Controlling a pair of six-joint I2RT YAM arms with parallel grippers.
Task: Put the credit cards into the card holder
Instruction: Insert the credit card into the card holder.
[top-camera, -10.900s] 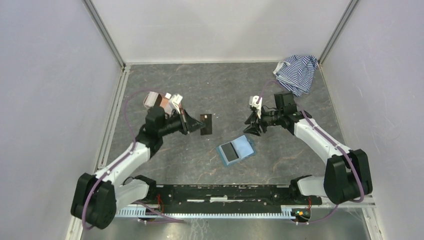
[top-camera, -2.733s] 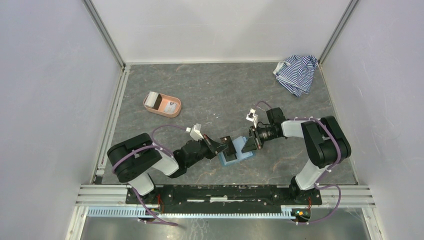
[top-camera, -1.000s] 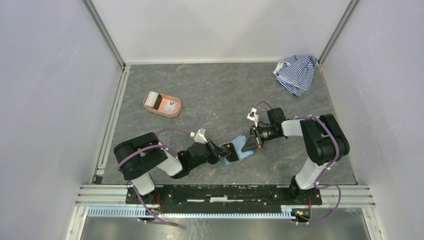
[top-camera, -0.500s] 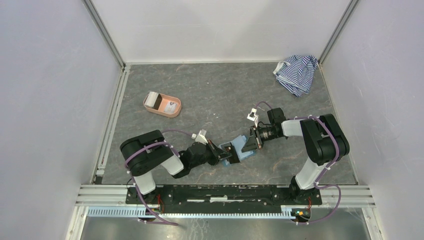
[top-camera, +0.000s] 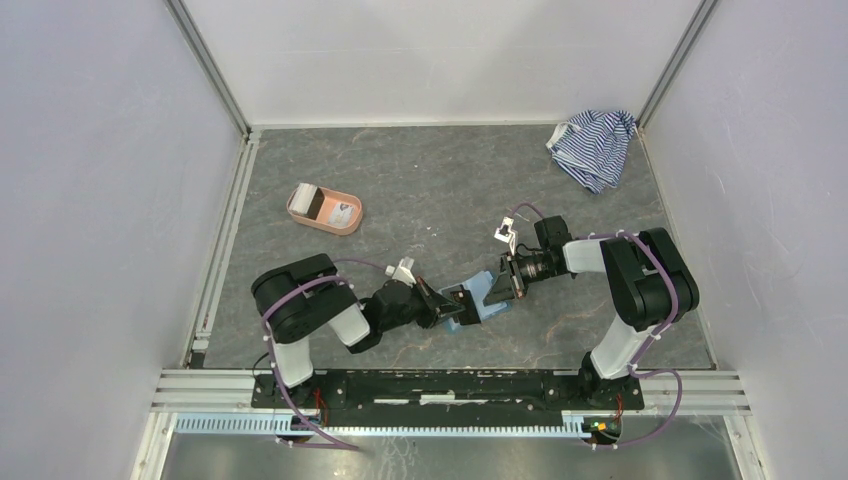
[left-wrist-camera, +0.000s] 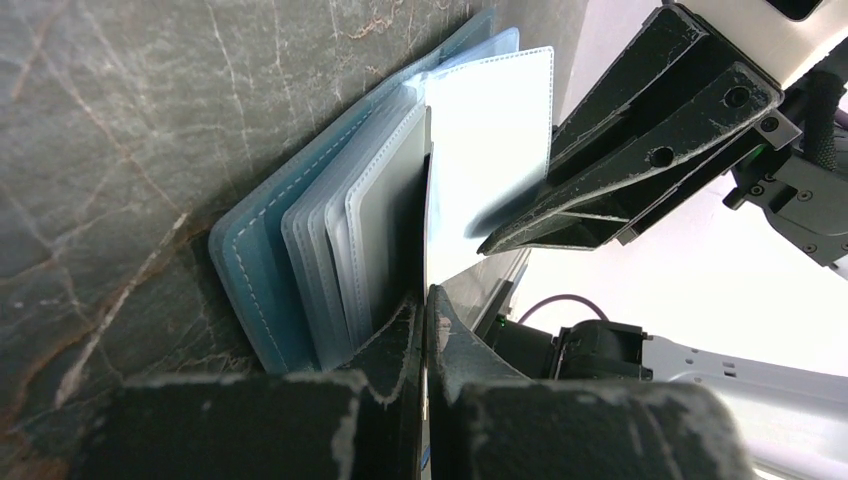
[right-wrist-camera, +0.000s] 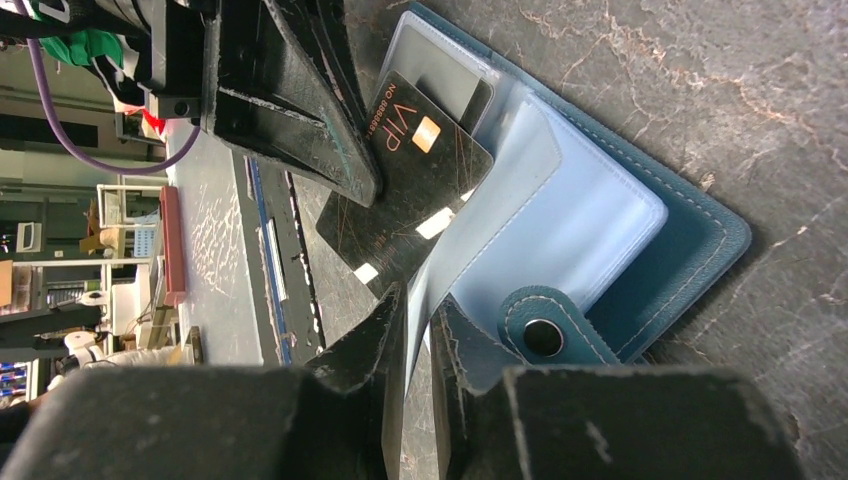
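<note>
While the card holder (top-camera: 478, 302) lies open on the table (top-camera: 420, 180) near its front edge, both claws meet over it, fingertips close together, with open tabletop on every side. The left claw (left-wrist-camera: 425, 300) is pressed together on a dark card (right-wrist-camera: 410, 195). The right claw (right-wrist-camera: 418, 300) pinches one clear page of the holder, raised off the others. A pink tray (top-camera: 323, 210) and striped cloth (top-camera: 593, 145) sit well apart, farther back. Whether the card's far end has entered a pocket I cannot tell, and the tray's contents are too small to make out.
</note>
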